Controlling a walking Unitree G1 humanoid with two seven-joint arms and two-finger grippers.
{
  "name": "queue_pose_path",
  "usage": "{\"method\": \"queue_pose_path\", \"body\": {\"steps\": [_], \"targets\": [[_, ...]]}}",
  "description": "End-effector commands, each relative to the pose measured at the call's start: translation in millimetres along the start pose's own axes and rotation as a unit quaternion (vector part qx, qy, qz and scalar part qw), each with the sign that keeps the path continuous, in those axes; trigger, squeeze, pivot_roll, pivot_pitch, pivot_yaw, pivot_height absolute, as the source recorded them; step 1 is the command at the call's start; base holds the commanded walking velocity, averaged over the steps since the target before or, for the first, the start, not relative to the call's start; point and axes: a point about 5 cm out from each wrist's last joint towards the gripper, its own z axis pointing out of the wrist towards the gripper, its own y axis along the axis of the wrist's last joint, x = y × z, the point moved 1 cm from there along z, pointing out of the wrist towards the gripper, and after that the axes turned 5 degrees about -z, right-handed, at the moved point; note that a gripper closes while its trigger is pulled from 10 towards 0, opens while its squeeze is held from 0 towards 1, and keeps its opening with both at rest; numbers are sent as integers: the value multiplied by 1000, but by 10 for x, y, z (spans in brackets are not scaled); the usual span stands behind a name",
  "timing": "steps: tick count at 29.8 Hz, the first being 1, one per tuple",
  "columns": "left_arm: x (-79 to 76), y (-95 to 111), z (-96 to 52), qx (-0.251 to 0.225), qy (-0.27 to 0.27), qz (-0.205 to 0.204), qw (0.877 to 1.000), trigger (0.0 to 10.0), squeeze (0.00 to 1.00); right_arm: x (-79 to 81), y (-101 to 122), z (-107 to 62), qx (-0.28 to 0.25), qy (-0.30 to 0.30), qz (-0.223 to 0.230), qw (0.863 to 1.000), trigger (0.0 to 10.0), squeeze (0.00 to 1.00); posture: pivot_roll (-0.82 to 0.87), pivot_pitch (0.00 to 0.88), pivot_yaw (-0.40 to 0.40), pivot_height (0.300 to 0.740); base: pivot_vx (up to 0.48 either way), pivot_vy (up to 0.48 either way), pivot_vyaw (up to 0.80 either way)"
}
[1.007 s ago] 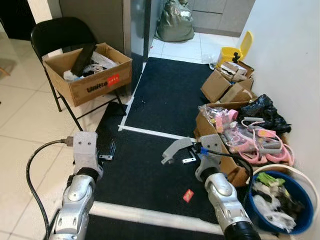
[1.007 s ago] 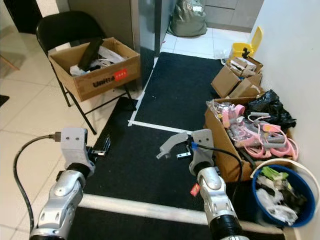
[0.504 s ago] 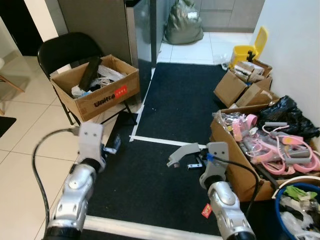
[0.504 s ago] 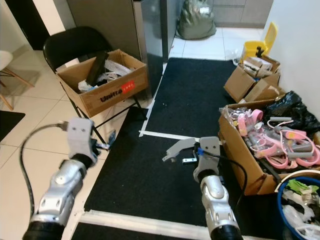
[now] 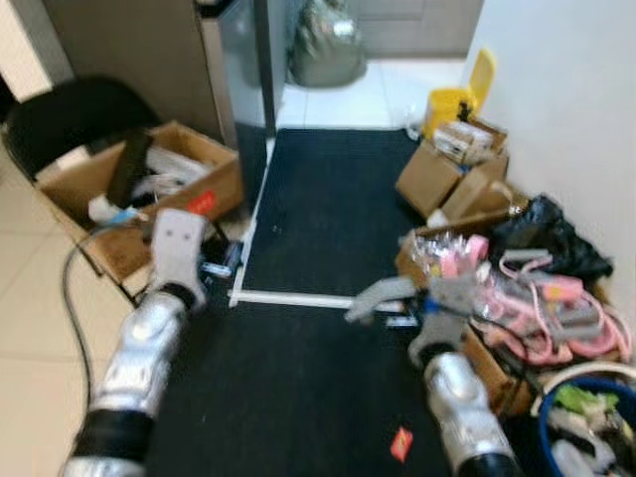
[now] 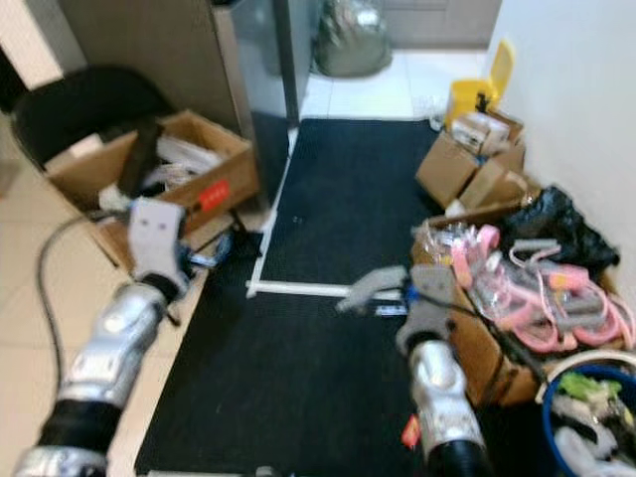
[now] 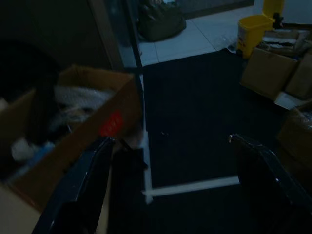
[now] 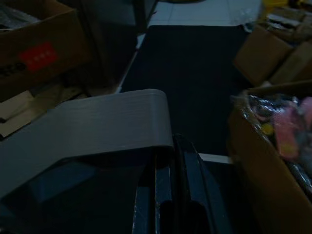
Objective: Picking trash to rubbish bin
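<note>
Standing on a black folding chair (image 6: 79,104) at the far left, an open brown cardboard box with a red label (image 6: 149,184) holds a long black object, white wrappings and other clutter. Along the white wall on the right, a low cardboard box (image 5: 467,288) is heaped with pink plastic hoops and tubing (image 5: 537,303), with a crumpled black plastic bag (image 5: 547,234) just behind it. Farther along that wall sit two smaller open cardboard boxes (image 5: 447,174) and a small yellow pedal bin with its lid raised (image 5: 459,94). At the near right corner a round blue rubbish bin (image 6: 591,422) is stuffed with white and green wrappers. A bulging dark green sack (image 5: 326,45) rests on the white tiles at the far end.

The right gripper (image 5: 383,298) is held over the black floor mat (image 5: 318,219); its jaws are clamped on a flat grey strip of plastic (image 8: 92,124), which juts out to the left, beside the pink-filled box. The left gripper (image 7: 170,185) hangs near the chair's box, its two black fingers (image 7: 83,180) spread wide with nothing between them. A small red scrap of wrapper (image 5: 400,443) lies on the mat near the right arm, left of the blue bin.
</note>
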Motion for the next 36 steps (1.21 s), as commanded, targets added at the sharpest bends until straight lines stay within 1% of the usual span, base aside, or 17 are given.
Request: {"method": "queue_pose_path", "body": {"steps": [1,6,7,12,14,15,17,18,20,21,22,24,25,26,27,32,36], "targets": [[71,24,32,-1,-7,8,1000,10000,0,-22,-39,-25,7,-6,-1,1000,10000,0,66,123,91,740,386,0,0],[91,75,79,-6,-13,12,1000,10000,0,-18,-44,-35,8,-8,0,1000,10000,0,62,123,98,740,388,0,0],[37,34,65,-3,-18,10,1000,10000,0,-19,-49,-39,8,-9,0,1000,10000,0,61,123,97,740,386,0,0],[-68,-75,9,7,-24,-2,1000,10000,0,-17,-51,-40,9,-8,-1,1000,10000,0,58,125,90,740,386,0,0],[-131,-169,-45,16,-21,-18,999,10000,0,-5,-42,-36,7,-4,-2,1000,10000,0,58,126,81,740,386,0,0],[-131,-169,-45,16,-21,-18,999,10000,0,-5,-42,-36,7,-4,-2,1000,10000,0,58,126,81,740,386,0,0],[-230,-315,-149,33,-18,-37,999,10000,0,27,-8,-23,1,7,-6,1000,10000,0,52,126,64,740,379,0,0],[-230,-315,-149,33,-18,-37,999,10000,0,27,-8,-23,1,7,-6,1000,10000,0,52,126,64,740,379,0,0],[-317,-435,-252,46,-12,-54,997,10000,0,51,19,-2,-3,16,-8,1000,10000,0,52,127,57,740,381,0,0],[-317,-435,-252,46,-12,-54,997,10000,0,51,19,-2,-3,16,-8,1000,10000,0,52,127,57,740,379,0,0],[-349,-487,-303,52,-6,-59,997,10000,0,64,35,12,-5,22,-10,1000,10000,0,52,132,45,740,382,0,0],[-349,-487,-303,52,-6,-59,997,10000,0,64,35,12,-5,22,-10,1000,10000,0,52,132,45,740,382,0,0],[-362,-524,-345,56,2,-64,996,10000,0,76,49,23,-7,28,-11,1000,10000,0,52,132,37,740,382,0,0],[-362,-524,-345,56,2,-64,996,10000,0,76,49,23,-7,28,-11,1000,10000,0,52,132,37,740,382,0,0],[-363,-581,-428,63,20,-70,995,10000,0,94,72,42,-9,38,-14,999,10000,0,53,134,28,740,382,0,0],[-358,-630,-520,69,35,-74,994,10000,0,123,101,55,-12,53,-20,998,10000,0,57,137,16,740,382,0,0],[-358,-647,-592,71,45,-75,994,10000,0,206,145,64,-22,79,-22,996,10000,0,60,139,9,740,379,0,0]]}}
